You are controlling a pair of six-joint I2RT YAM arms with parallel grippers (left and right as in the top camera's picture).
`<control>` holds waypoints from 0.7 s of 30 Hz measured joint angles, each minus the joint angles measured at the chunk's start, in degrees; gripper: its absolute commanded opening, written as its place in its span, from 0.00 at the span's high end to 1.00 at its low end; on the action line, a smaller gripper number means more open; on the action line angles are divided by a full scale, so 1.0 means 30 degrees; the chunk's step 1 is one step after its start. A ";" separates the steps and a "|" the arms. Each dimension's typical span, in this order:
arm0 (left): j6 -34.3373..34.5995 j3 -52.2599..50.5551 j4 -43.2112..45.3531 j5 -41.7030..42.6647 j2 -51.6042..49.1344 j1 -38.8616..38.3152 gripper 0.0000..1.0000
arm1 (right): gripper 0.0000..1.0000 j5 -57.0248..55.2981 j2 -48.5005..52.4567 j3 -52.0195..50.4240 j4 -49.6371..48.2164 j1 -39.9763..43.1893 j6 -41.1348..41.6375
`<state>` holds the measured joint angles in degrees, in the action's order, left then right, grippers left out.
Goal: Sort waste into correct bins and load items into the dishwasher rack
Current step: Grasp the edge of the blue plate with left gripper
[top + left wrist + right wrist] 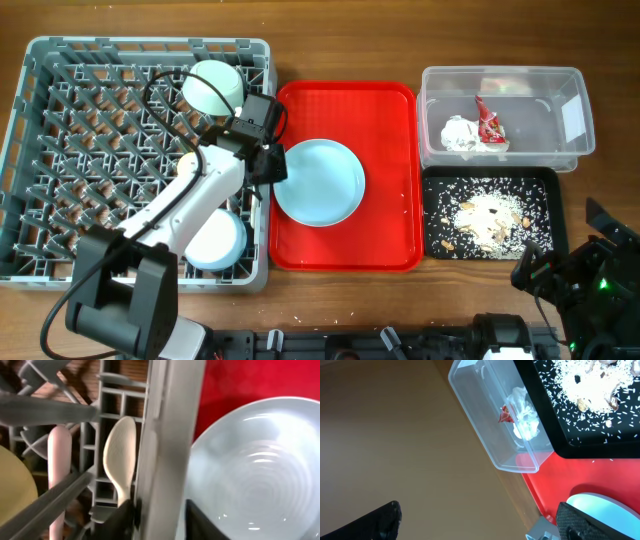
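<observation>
At the near right corner of the worktop, your right end effector hangs wide open and empty. On the left side, the dishwasher rack already carries the light blue bowl, the spoon, the yellow cup and, farther, the mint-green bowl. Your left end effector stands over the rack's right wall, fingers apart, holding nothing. I judge that only the pale blue plate on the red tray is left. The food scraps lie in the black tray. Toward the far right corner, the napkins and the wrapper lie in the clear tub.

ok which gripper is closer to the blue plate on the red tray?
Left. The left gripper is at the plate's left edge, over the rack wall; the right gripper is far off, past the black tray.
</observation>
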<state>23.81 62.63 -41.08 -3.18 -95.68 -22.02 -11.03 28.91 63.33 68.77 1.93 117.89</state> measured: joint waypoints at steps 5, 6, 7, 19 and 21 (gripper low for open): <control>0.0160 0.0838 -0.1355 -0.0073 0.0160 0.0736 0.50 | 0.00 0.0000 0.0000 0.0000 0.0000 0.0000 0.0000; 0.0175 0.1479 -0.2069 -0.0095 0.0423 0.0867 0.49 | 0.00 0.0000 0.0000 0.0000 0.0007 0.0000 0.0000; 0.0240 0.2608 -0.2849 -0.0131 0.1144 0.0896 0.48 | 0.01 0.0000 0.0000 0.0000 0.0007 0.0000 0.0000; 0.1224 0.5180 -0.4976 0.4371 0.6346 -0.6302 0.23 | 0.00 0.0000 0.0000 0.0000 0.0000 0.0000 0.0000; 0.1239 0.5158 -0.4962 0.3504 0.5319 -0.7643 0.32 | 0.00 0.0000 0.0000 0.0000 0.0007 0.0000 0.0000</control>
<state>27.53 78.11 -55.96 7.33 -79.72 -44.95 -11.03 28.91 63.33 68.79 1.93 117.89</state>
